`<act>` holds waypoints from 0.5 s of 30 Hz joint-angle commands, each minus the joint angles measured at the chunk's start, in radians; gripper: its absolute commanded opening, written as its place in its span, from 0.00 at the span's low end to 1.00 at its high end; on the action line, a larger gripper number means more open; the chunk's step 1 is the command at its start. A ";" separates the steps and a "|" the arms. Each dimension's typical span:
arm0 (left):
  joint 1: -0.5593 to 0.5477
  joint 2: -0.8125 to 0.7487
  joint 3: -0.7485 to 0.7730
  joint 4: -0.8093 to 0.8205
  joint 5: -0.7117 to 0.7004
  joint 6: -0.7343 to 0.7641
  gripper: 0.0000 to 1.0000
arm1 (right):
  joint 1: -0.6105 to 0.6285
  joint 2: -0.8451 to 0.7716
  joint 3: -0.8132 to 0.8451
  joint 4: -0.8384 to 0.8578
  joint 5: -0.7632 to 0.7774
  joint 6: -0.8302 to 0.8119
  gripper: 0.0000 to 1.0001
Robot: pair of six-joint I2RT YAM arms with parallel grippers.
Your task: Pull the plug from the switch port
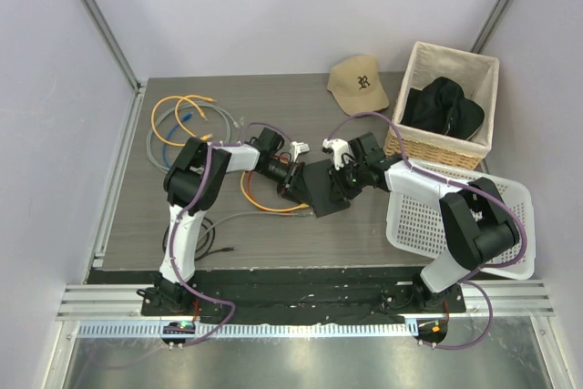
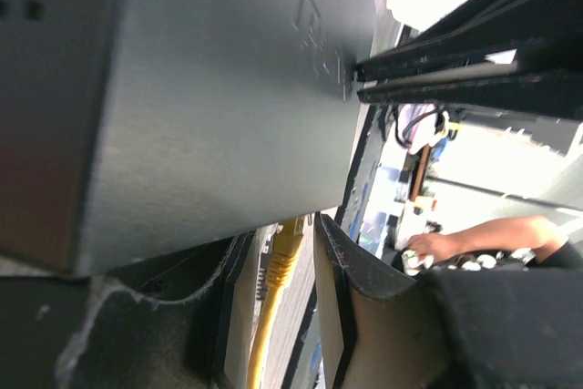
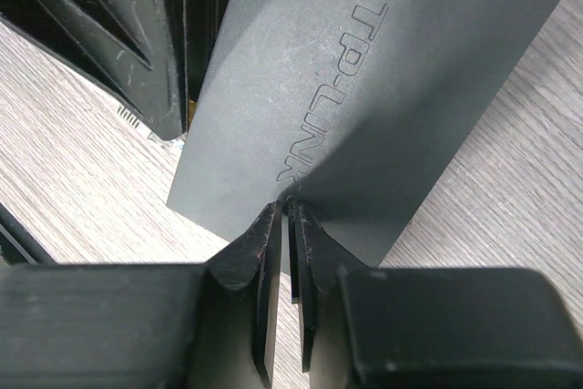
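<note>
The switch [image 1: 321, 190] is a flat black box in the middle of the table, between both arms. In the left wrist view its face [image 2: 209, 107] fills the upper left. A yellow plug [image 2: 287, 245] sits in its port, with its yellow cable [image 1: 269, 209] trailing off to the left. My left gripper [image 2: 284, 234] straddles the plug, open, and a gap shows on the right side. My right gripper [image 3: 290, 205] has its jaws nearly together, with the tips against the switch's lettered top [image 3: 364, 97] at its edge. Nothing shows between them.
Orange and grey cables [image 1: 182, 125] lie coiled at the back left. A tan cap [image 1: 358, 84] lies at the back. A wicker basket [image 1: 455, 52] at the back right holds a black garment [image 1: 444, 108]. A white plastic basket [image 1: 414, 225] lies at the right.
</note>
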 commanded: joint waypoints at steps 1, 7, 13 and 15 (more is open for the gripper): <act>0.001 0.016 0.006 0.083 0.008 -0.077 0.36 | -0.006 0.054 -0.027 -0.091 0.070 -0.012 0.18; -0.015 0.022 0.009 0.085 0.016 -0.076 0.30 | -0.006 0.075 -0.016 -0.099 0.065 -0.013 0.18; -0.017 0.012 0.003 0.027 0.008 -0.002 0.19 | -0.007 0.075 -0.017 -0.100 0.062 -0.016 0.18; -0.017 0.002 0.003 0.002 -0.001 0.033 0.12 | -0.009 0.072 -0.017 -0.099 0.061 -0.016 0.18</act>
